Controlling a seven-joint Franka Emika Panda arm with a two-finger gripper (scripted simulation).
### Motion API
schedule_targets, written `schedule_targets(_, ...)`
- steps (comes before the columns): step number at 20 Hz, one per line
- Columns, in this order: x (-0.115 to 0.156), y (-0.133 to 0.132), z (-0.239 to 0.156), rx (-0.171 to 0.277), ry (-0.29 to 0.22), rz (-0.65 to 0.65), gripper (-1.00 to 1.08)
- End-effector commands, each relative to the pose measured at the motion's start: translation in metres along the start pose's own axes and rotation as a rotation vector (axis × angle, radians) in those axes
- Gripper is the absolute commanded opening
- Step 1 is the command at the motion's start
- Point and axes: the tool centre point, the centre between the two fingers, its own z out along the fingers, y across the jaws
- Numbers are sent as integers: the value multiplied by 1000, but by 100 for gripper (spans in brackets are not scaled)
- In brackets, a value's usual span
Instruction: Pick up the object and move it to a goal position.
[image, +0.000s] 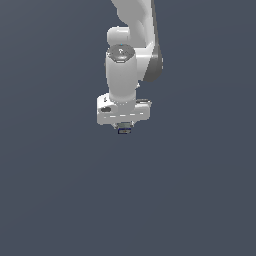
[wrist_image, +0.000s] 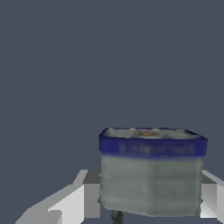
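Gripper (image: 124, 128) clamped on the object (wrist_image: 151, 173). Fingers (wrist_image: 83, 201) pressed against both grey sides. Blue-banded rim facing away from wrist.

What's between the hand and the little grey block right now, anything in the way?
Nothing visible. The block already sits between the fingers of the hand, which appear closed on it. No goal marker shows in either view.

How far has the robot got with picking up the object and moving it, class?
Done, it seems: the gripper is closed on the grey, blue-banded object, with fingers against its sides. In hand: carrying it, though no surface shows to confirm it is lifted. Left: reaching the goal, which neither view shows.
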Motion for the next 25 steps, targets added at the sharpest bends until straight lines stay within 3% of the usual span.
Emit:
schedule_targets(1, -13, 3, -20, 0, 1, 0, -100)
schedule_targets(13, -55, 16, -88, 1, 1, 0, -100)
schedule_targets(25, -60, 19, -99, 0, 1, 0, -100)
